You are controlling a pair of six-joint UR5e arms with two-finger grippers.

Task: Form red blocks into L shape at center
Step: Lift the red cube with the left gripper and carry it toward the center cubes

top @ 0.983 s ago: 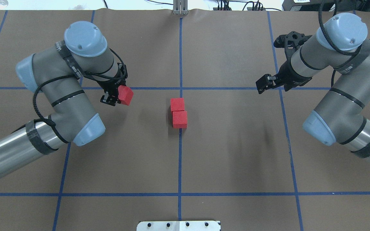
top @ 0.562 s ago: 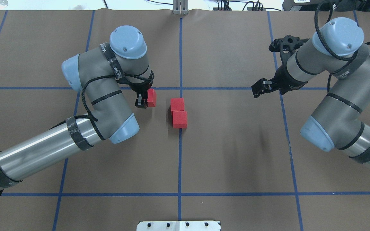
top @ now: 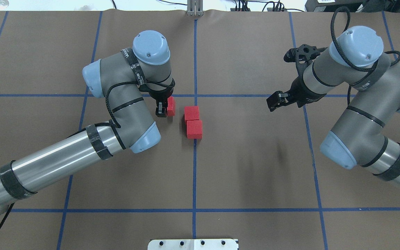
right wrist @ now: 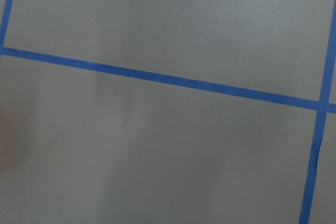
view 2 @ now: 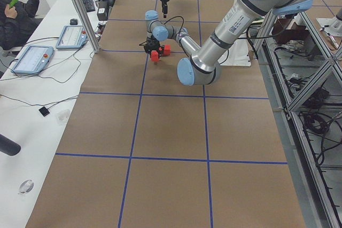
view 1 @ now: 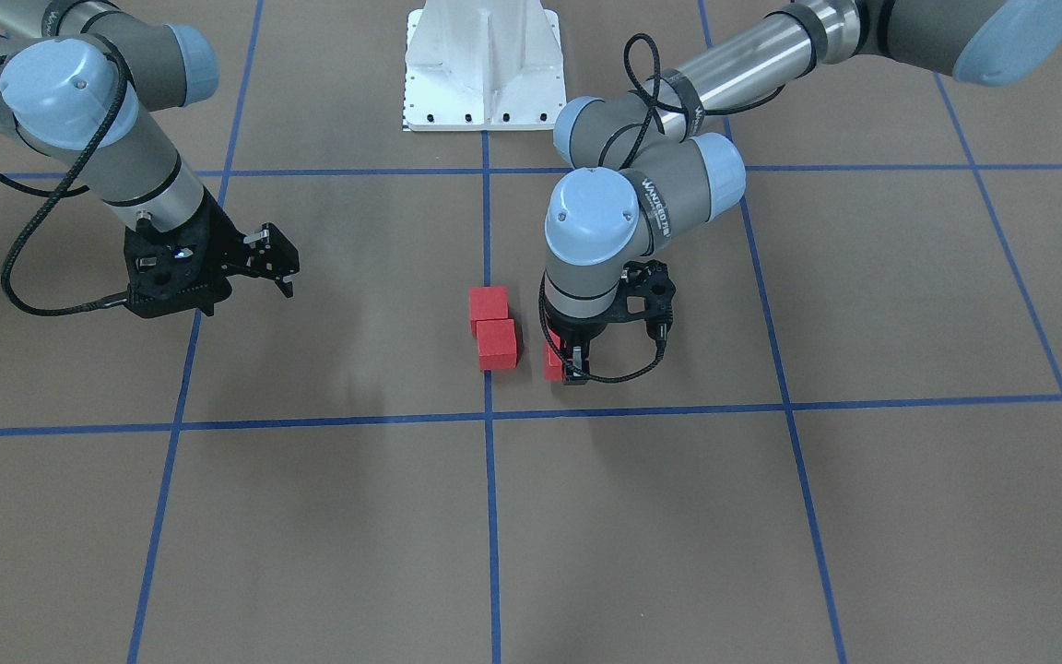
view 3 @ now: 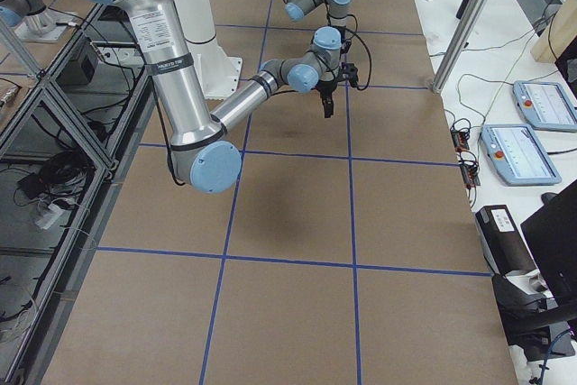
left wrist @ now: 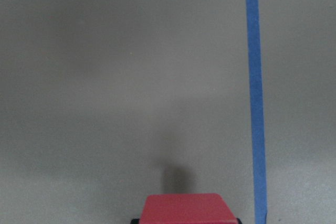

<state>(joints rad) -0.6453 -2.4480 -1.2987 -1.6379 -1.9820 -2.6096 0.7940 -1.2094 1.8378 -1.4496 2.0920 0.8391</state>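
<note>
Two red blocks [top: 191, 113] [top: 194, 129] lie touching, one behind the other, at the center [top: 210, 107], just on my side of the tape crossing. They also show in the front view [view 1: 488, 308] [view 1: 498, 344]. My left gripper [top: 166, 108] [view 1: 566, 366] is shut on the third red block [top: 171, 106] [view 1: 551, 361], low over the floor, a small gap left of the farther block. In the left wrist view that block [left wrist: 189, 209] fills the bottom edge. My right gripper [top: 275, 102] [view 1: 275, 263] hangs open and empty, far to the right.
The white base plate [top: 193, 244] [view 1: 483, 74] sits at my edge of the floor. A metal post [top: 194, 8] stands at the far edge. A side bench with tablets [view 2: 32, 57] and a seated person [view 2: 13, 14] lies beyond the far edge.
My left arm has swung right, carrying the red block from well left of the pair to just beside it. The right arm has drifted slightly left.
</note>
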